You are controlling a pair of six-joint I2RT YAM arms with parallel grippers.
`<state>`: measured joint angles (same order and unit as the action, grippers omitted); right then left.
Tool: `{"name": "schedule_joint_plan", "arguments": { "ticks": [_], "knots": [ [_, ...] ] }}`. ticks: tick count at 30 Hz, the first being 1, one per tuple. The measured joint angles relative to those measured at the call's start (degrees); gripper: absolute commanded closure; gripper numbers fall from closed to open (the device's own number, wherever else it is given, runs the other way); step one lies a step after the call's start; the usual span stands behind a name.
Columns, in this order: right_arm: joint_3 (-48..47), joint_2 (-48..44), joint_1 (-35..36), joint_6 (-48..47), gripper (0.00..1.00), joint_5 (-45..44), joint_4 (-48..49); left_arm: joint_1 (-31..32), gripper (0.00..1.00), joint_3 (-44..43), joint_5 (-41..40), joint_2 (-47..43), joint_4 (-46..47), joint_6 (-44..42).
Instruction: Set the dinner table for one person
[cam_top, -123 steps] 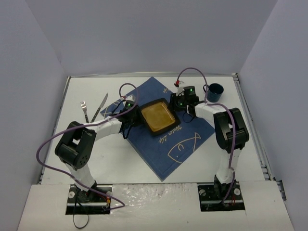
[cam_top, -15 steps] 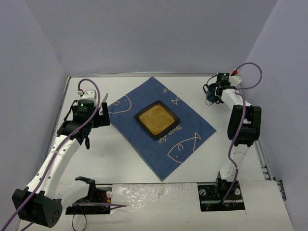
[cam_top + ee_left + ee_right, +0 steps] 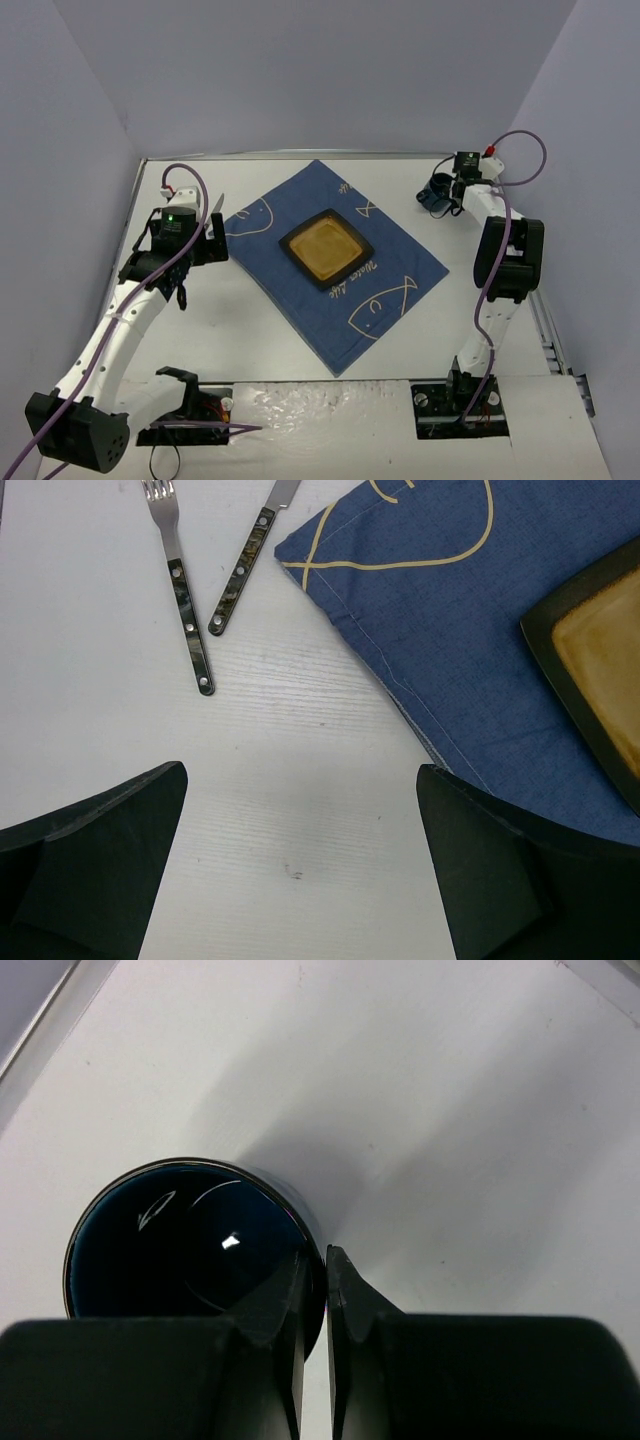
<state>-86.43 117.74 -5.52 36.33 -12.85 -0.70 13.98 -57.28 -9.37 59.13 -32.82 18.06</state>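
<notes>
Cloth [image 3: 390,270] in blue fish print lies askew mid dinner table [image 3: 250,330], a square amber plate [image 3: 325,248] at its centre. Off the cloth's far right corner, the right gripper [image 3: 325,1290] pinches the wall of a dark blue cup [image 3: 180,1250]. Off its left corner the left gripper [image 3: 300,880] hangs, jaws wide apart, near a fork [image 3: 185,610] and knife [image 3: 240,575].

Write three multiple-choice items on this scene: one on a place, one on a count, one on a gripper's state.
1. The square plate sits:
A. on the blue cloth
B. on a wooden tray
C. atop stacked bowls

2. Pieces of cutlery beside the cloth:
A. one
B. two
C. five

3. The right gripper is:
A. open, holding nothing
B. shut on the cup
C. shut on a spoon

Answers:
1 A, cloth shows all around the plate.
2 B, just a fork and a knife.
3 B, its fingers pinch the cup's wall.
</notes>
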Motion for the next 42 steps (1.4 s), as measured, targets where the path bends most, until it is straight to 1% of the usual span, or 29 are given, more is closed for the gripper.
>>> {"name": "schedule_joint_plan", "arguments": {
  "ticks": [5,10,13,17,22,26,28,32,38,42],
  "knots": [
    [0.7,-1.1,-2.3,-6.5,1.00,3.1,-0.6,0.0,0.03,0.0,0.0,0.0,0.0,0.0],
    [1.9,-3.8,-4.2,-17.0,1.00,6.1,-3.5,0.0,0.03,0.0,-0.1,0.0,0.0,-0.1],
    [3.0,-6.3,-4.5,-22.4,1.00,9.3,-4.6,0.0,0.03,0.0,-0.3,0.0,0.0,-0.1],
    [6.2,-12.1,-4.2,-28.3,1.00,15.6,-4.9,0.0,0.03,0.0,-0.7,0.0,0.0,-0.4],
    [12.8,-23.3,-3.3,-38.5,1.00,26.3,-4.4,0.0,0.03,0.0,-0.8,0.1,0.0,-1.0],
    [16.2,-28.4,-1.7,-46.1,1.00,33.8,-4.5,0.0,0.03,0.0,-0.8,0.1,0.1,-1.5],
    [17.1,-29.1,-0.8,-49.9,1.00,37.1,-4.6,0.0,0.03,0.0,-0.8,0.1,0.1,-1.6],
    [17.4,-29.1,1.5,-56.7,1.00,40.9,-6.6,0.0,0.03,0.1,-0.8,0.0,0.3,-2.0],
    [17.6,-29.1,5.0,-62.4,1.00,42.1,-7.7,0.0,0.03,0.6,-1.0,-0.2,0.7,-2.6],
    [19.9,-29.1,6.3,-64.9,1.00,42.2,-7.2,0.0,0.03,0.6,-1.0,-0.2,1.0,-2.9]
  ]
}}
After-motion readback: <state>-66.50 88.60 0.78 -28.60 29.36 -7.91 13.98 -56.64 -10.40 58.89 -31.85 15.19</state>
